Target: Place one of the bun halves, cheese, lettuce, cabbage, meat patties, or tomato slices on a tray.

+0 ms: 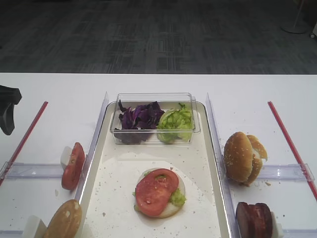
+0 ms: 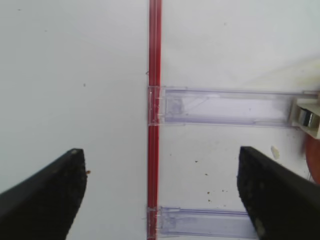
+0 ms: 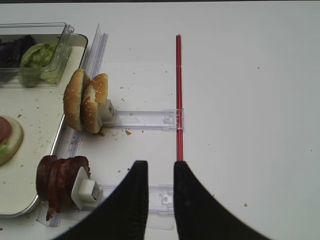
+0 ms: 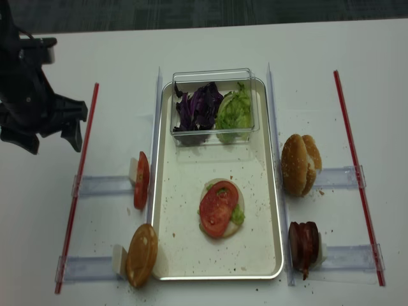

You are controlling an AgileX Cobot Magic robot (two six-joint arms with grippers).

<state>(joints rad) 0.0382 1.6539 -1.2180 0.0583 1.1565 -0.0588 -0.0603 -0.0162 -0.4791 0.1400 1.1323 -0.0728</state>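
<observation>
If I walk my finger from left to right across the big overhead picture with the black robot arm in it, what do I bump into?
Left claw → left red strip → tomato slice standing on edge → stack on the tray, tomato on top → upright bun halves → right red strip.

Left arm (image 4: 29, 95): matte black, blocky segmented housing, angular edges. Left gripper (image 2: 160, 195): 2 black wedge-shaped fingers (image 2: 47, 192), slightly textured surface. Right gripper (image 3: 159, 200): 2 smooth black tapered fingers (image 3: 132, 200), curved outer edges.
</observation>
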